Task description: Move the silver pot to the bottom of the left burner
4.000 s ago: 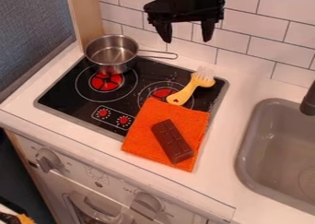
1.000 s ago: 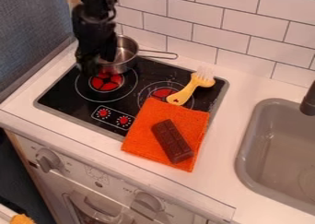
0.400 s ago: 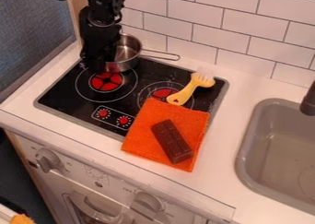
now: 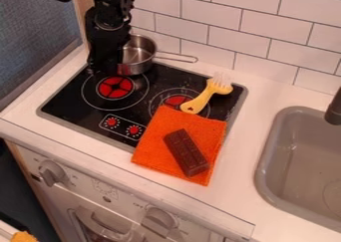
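Silver pot (image 4: 140, 66) is seen at rear of L burner (image 4: 115, 87). Gripper (image 4: 104, 70) is positioned nr burner's rear L edge; whether clenched or released can't be told.

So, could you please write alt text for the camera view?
A black gripper at the left side of a silver pot, behind the left burner's centre; to the right, a yellow brush and, on an orange cloth, a chocolate bar.

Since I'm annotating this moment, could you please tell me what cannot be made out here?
In the camera view:
- Silver saucepan: left side, hidden by the end effector.
- Left burner: far edge, partly hidden by the saucepan.
- Right burner: near part, under the orange cloth.
- Faucet and sink: cut off by the right edge.
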{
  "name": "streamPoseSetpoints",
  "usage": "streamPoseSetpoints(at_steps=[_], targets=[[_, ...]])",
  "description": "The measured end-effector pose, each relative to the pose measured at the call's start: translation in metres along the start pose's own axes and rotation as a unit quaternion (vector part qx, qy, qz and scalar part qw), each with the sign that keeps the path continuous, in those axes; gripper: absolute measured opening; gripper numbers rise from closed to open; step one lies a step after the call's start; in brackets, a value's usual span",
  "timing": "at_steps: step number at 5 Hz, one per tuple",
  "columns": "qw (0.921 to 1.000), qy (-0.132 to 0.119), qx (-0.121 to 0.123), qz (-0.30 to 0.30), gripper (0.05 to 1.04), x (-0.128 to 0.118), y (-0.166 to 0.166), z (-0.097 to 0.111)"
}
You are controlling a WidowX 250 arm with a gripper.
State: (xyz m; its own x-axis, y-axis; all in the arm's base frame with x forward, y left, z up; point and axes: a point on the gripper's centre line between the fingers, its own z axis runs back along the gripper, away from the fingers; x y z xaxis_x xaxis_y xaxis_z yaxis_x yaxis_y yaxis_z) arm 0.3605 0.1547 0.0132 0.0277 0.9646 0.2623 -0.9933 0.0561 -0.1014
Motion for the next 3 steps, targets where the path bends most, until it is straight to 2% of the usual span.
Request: streamPoseSetpoints(at_steps=[1, 3], targets=[[1.0, 0.002, -0.001, -0.008, 0.081, -0.0024, -0.0001, 0.0007], [0.9998, 0.001, -0.014, -0.012, 0.081, -0.0036, 0.0005, 0.0035]])
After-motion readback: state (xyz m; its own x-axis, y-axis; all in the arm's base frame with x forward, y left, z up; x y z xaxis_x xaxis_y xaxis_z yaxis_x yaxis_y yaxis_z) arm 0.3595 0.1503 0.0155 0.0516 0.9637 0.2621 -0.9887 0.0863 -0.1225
